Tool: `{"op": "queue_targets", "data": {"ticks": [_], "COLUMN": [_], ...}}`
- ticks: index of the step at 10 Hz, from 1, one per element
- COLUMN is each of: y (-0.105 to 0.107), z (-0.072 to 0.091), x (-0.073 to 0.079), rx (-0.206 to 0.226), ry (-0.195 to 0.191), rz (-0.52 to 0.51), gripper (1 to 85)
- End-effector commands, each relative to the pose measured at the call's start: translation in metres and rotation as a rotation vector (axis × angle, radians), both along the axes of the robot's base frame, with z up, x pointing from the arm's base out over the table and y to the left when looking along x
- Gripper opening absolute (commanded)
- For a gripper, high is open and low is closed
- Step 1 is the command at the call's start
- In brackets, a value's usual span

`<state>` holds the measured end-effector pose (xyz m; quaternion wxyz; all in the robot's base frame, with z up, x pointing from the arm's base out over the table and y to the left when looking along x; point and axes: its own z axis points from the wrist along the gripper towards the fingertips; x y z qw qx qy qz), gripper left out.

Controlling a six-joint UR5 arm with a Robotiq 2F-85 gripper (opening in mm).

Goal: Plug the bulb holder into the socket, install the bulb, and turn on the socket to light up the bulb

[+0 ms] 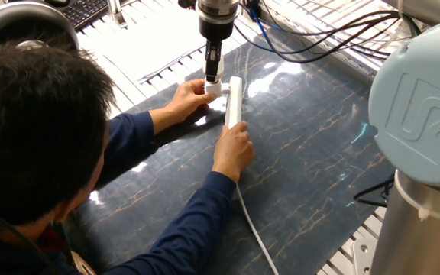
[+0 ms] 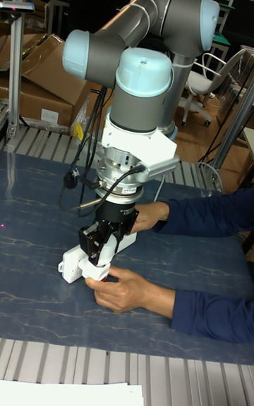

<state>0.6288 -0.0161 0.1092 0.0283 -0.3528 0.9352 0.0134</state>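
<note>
Dark blue marbled matting [image 1: 312, 153] covers the table, with a slatted metal surface around its edges and cardboard boxes and a chair behind the robot in the tall view. One grey and pale-blue robot arm [image 2: 144, 89] reaches straight down over the mat, and its single black two-finger gripper [image 1: 214, 75] hangs directly above a small white cube-like bulb holder [image 1: 214, 88]. The fingers come down onto the top of that holder, but whether they are pinching it or merely touching it cannot be told from either view. The holder sits just beside the far end of one long white rectangular power strip [image 1: 234, 103], on the person's left side of it, touching or nearly touching its edge. The strip stands on its long narrow side on the mat, and a single white cord [image 1: 254, 233] runs from its near end toward the front edge of the table. A person in a dark blue long-sleeved top leans in, with two hands at work: the left hand [image 1: 189, 98] cups the holder right under the gripper, and the right hand [image 1: 234, 149] presses on the near end of the strip. In the tall view the strip [image 2: 70, 263] pokes out from behind the gripper [image 2: 99, 265].
</note>
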Motion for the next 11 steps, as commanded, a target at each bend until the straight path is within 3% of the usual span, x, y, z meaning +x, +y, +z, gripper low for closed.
{"op": "queue_targets", "data": {"ticks": [1,3,11], "y": [-0.0040,-0.0059,-0.0007], "z": [0.0015,0.0021,0.0004], "x": [-0.0034,-0.0014,0.0006], "rx": [0.006,0.009,0.009], "ry": [0.034,0.041,0.072], "rz": [-0.149,-0.269,-0.584], "gripper": [1.0,1.0,1.0]}}
